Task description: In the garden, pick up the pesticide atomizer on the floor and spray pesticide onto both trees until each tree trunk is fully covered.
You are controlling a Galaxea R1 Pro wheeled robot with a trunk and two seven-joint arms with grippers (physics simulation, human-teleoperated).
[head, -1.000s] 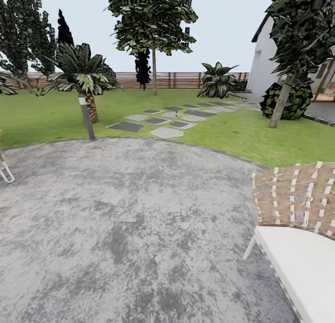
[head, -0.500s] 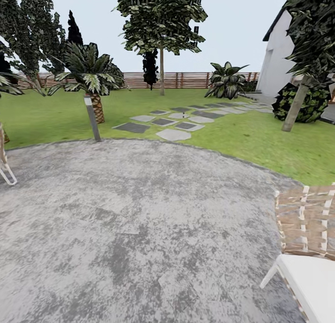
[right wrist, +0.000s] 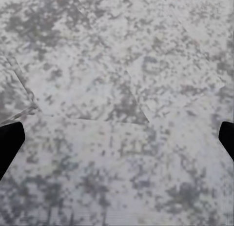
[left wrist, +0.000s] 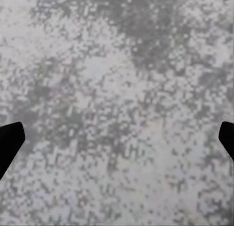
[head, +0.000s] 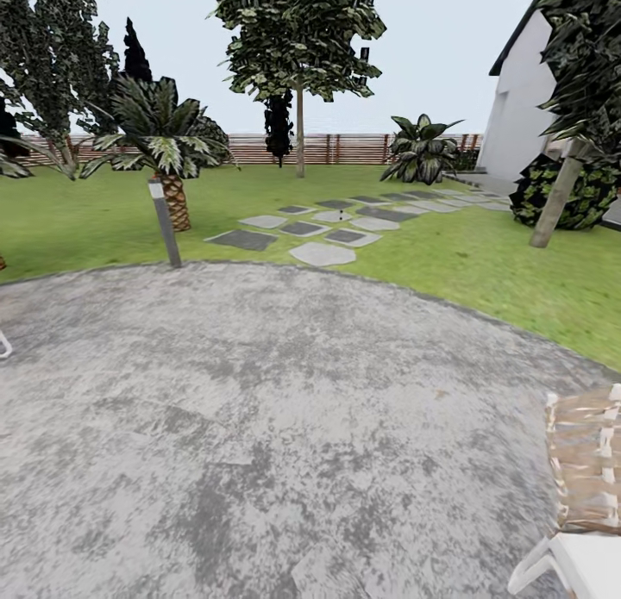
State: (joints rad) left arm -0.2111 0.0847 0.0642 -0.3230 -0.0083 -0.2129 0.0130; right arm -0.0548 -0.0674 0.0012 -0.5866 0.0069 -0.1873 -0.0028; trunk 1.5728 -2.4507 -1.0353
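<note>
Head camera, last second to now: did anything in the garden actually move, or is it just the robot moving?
Just the robot: the whole view swings, so the woven chair slides toward the lower right edge and the nearer tree trunk drifts right. Nothing was grasped or released. Both grippers, left and right, hang open over the grey paving. The lawn and stepping stones are unchanged.
</note>
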